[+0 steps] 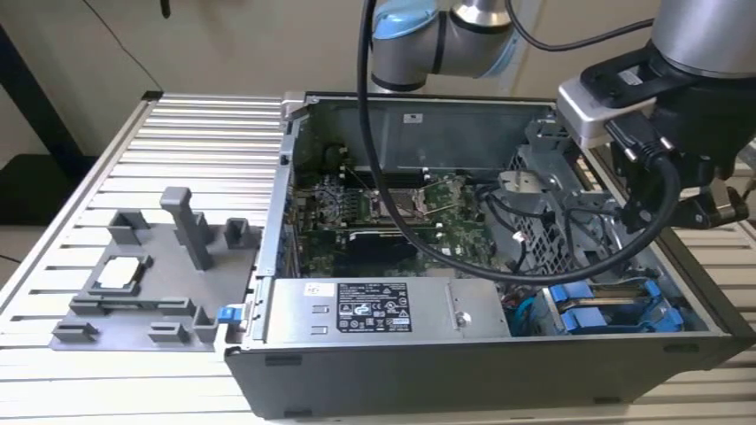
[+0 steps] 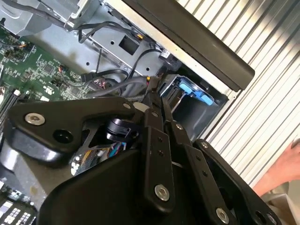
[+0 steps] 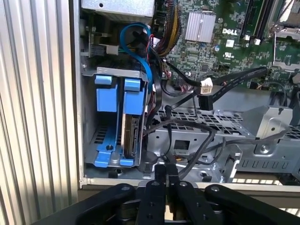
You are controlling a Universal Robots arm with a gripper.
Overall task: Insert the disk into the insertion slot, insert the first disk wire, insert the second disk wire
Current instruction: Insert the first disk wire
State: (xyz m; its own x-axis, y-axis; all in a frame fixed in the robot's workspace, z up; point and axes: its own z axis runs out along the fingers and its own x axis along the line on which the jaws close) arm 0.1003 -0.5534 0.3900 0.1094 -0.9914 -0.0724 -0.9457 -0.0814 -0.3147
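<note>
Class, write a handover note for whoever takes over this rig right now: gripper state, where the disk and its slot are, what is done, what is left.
Gripper: shut, a dark cable's end in its grasp, poised at the open computer case close to the insertion slot.
Disk: standing edge-on in the slot between its blue rails; insertion looks done.
Wires: a white connector and a black connector hang loose beside the slot. Neither appears plugged into the disk, so both wire steps seem left.
A person's hand is just outside the case.
</note>
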